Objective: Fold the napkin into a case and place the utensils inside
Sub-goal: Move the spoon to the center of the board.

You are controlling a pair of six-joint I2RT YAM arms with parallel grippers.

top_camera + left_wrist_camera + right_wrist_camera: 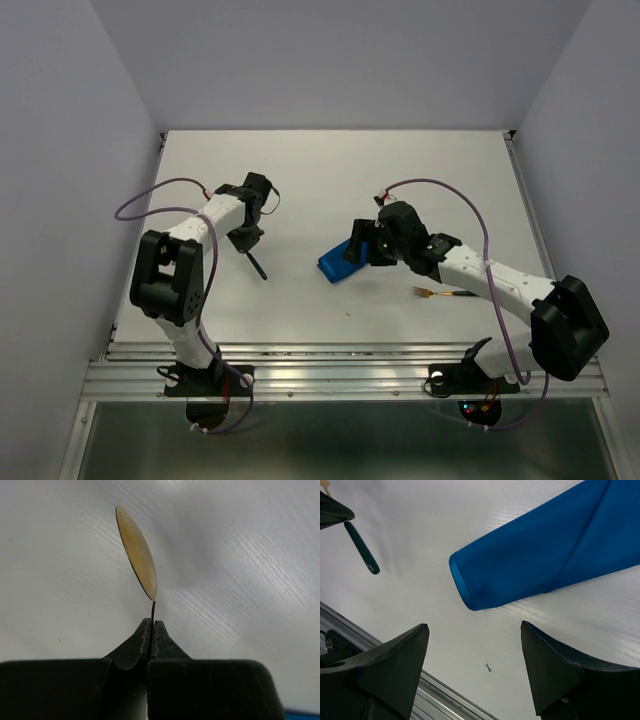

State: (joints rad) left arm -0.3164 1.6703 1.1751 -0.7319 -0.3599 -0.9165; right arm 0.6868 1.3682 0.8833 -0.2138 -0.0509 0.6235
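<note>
The left gripper (247, 238) stands over the left half of the table (330, 170), with its jaws closed hard together on the spoon (258, 266). In the left wrist view, the left gripper (151, 627) pinches the thin neck just below the gold bowl (137, 552), which is seen edge-on and tilted above the fingertips. The dark green handle (362, 547) runs from the jaws toward the near right. Whether its tip touches the table cannot be determined. The case (334, 263), a narrow flat fold of bright blue cloth, lies on the table near the centre. It is angled, with its lower end toward the near left. Its upper end is hidden beneath the right gripper (358, 250). In the right wrist view, the case (545, 555) shows a rounded, folded end and one diagonal crease. It lies beyond the fingertips and is clear of both fingers (395, 665). The right gripper (474, 627) is spread wide and holds nothing; only bare table lies between its jaws. The fork (436, 293) lies flat on the table to the right of the case, just beside the right forearm. Its gold tines point left, and its handle runs partly under the arm. The spoon and the case are apart, with open table between them. A small dark speck (488, 667) lies on the table near the front rail (445, 700).
</note>
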